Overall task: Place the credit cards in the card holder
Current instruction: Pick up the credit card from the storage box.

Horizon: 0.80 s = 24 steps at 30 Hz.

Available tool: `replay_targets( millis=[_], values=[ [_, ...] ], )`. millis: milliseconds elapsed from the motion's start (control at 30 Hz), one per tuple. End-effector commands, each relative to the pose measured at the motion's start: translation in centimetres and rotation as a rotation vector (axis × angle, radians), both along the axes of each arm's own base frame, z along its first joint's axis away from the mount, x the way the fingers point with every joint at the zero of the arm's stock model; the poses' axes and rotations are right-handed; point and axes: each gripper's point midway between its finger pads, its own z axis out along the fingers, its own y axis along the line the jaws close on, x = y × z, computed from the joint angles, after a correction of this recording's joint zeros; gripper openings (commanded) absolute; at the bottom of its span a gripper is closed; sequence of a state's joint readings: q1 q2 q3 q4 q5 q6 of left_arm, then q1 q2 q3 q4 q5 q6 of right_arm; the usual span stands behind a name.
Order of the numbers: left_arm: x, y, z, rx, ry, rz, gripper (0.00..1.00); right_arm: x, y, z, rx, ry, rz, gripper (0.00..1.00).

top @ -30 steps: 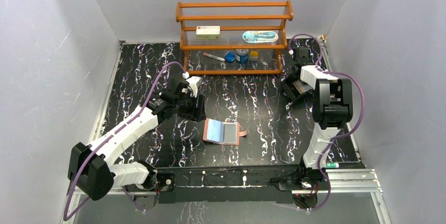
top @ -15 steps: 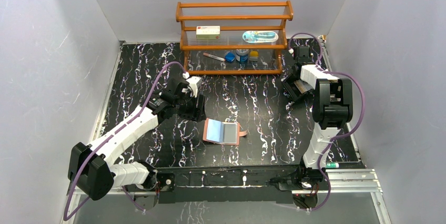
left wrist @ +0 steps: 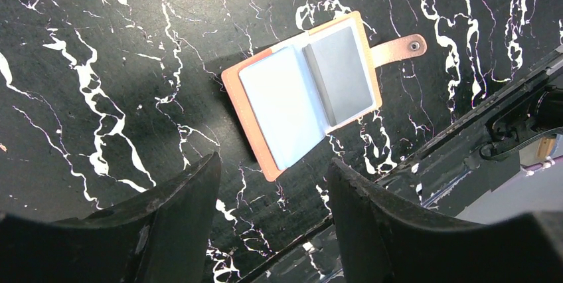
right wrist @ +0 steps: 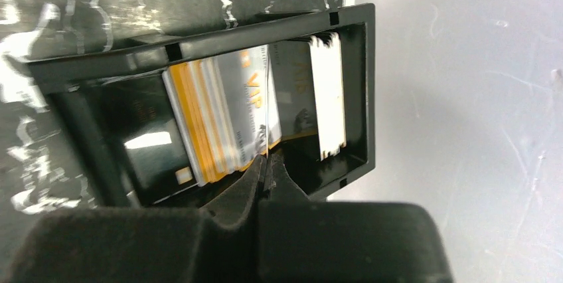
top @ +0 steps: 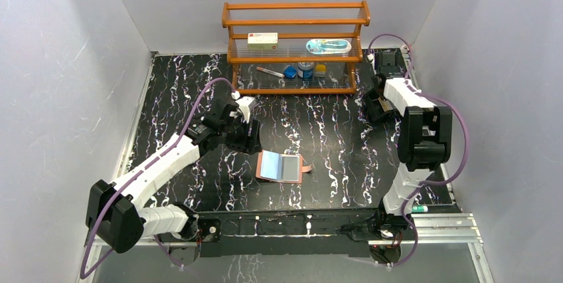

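Note:
The card holder (top: 284, 167) lies open on the black marbled table, tan-pink with bluish-grey sleeves and its snap tab to the right; it also shows in the left wrist view (left wrist: 305, 94). My left gripper (top: 248, 137) is open and empty, hovering just left of it, with the holder beyond the fingertips (left wrist: 272, 163). The credit cards (right wrist: 219, 110), grey and orange-yellow, stand in a black tray (right wrist: 265, 34) with a white stack (right wrist: 328, 94). My right gripper (right wrist: 267, 158) is shut on the edge of one thin card (right wrist: 265, 110) at the tray, at the far right (top: 376, 105).
A wooden shelf rack (top: 295, 50) stands at the back with a white box with a red label (top: 263, 40) and small items. White walls close in both sides. The tray sits against the right wall. A metal rail (top: 299, 220) runs along the near edge.
My right arm has risen slightly, its gripper now shut. The left arm and the card holder have barely moved.

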<state>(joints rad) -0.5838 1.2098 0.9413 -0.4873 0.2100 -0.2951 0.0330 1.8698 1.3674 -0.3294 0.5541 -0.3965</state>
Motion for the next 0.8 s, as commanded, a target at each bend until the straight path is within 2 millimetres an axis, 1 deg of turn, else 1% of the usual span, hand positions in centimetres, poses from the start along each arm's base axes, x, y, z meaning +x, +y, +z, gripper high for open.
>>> replay_targets(
  millis=[0,33,100,233,333,367,433,533,600,667,767],
  values=[
    [-0.1,-0.1,0.2,-0.015,-0.007,-0.015,0.59,-0.4,2.5,4.2,0.177,-0.09,0.0,0.0],
    [-0.1,-0.2,0.1,-0.013,-0.002,-0.016,0.59,-0.6,3.0,4.5,0.206,-0.095,0.001,0.0],
    [-0.1,-0.1,-0.4,-0.002,0.02,-0.005,0.59,-1.4,3.9,5.9,0.258,-0.117,-0.009,0.0],
    [-0.2,0.0,-1.4,0.016,0.078,0.034,0.59,-2.9,5.4,7.7,0.376,-0.158,-0.07,0.0],
    [-0.6,-0.8,-2.1,-0.011,0.145,0.04,0.59,-3.9,6.8,9.5,0.475,-0.22,-0.103,0.0],
    [-0.8,-1.1,-2.2,-0.022,0.166,0.042,0.59,-4.4,7.4,9.8,0.517,-0.234,-0.108,0.0],
    [-1.1,-1.5,-2.7,-0.041,0.211,0.048,0.59,-5.2,9.3,10.7,0.632,-0.263,-0.104,0.0],
    [-1.5,-1.9,-3.6,-0.057,0.274,0.065,0.59,-6.3,13.0,12.1,0.814,-0.276,-0.036,0.0],
    [-1.9,-2.2,-3.9,-0.084,0.303,0.074,0.59,-7.4,15.3,12.4,0.9,-0.257,0.008,0.0],
    [-2.0,-2.4,-4.8,-0.101,0.351,0.089,0.59,-8.5,17.7,12.9,0.997,-0.246,0.065,0.0],
    [-2.2,-2.6,-5.7,-0.142,0.413,0.113,0.59,-10.7,21.2,13.3,1.154,-0.222,0.13,0.0]
  ],
)
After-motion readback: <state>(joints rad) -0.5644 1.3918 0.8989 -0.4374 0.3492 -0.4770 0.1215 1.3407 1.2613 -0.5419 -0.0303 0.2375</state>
